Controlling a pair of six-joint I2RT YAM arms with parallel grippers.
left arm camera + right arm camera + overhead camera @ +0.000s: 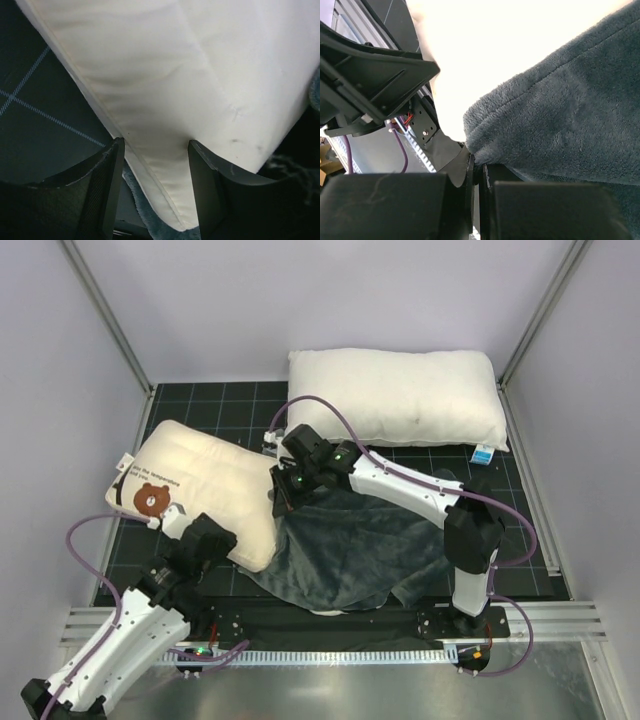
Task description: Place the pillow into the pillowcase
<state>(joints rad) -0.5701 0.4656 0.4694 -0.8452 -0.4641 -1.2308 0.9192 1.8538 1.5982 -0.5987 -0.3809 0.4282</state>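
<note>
My right gripper (479, 169) pinches the pillowcase (350, 550); my left gripper (155, 150) straddles the pillow (215, 485) edge, grip uncertain, so clamp firmly before pushing right.

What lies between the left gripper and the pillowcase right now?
A corner of the pillow, seen in the top external view; the left gripper straddles its edge, pillowcase beyond.
</note>
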